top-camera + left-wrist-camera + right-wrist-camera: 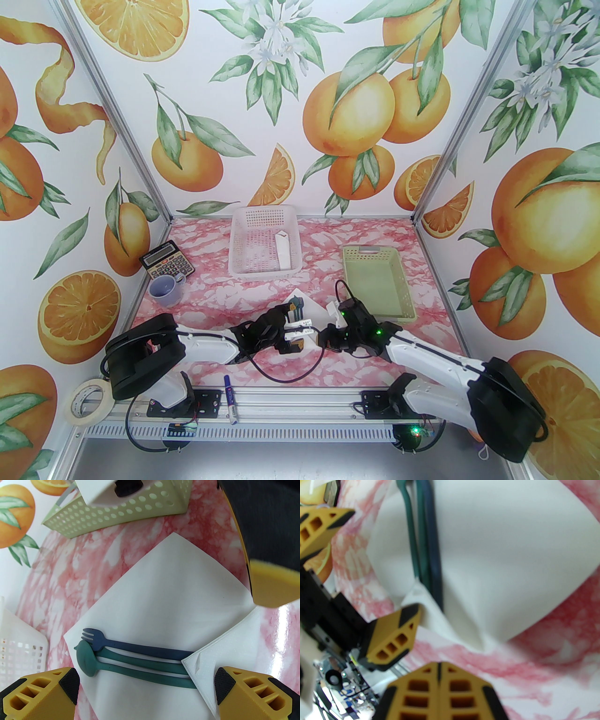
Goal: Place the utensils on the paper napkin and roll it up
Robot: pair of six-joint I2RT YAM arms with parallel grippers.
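1. Napkin status: the paper napkin [168, 592] lies diamond-wise on the pink marble table [70, 562]; its folded corner [211, 658] covers the handle ends
2. the utensils [140, 658] lie side by side on it; the fork [93, 637] and spoon [85, 661] heads point toward the white basket [21, 644]
3. my left gripper [147, 688] hangs over them, fingers spread wide, gripping nothing
4. my right gripper [439, 667] sits just off the napkin's edge; fingers pressed together, nothing visible between them
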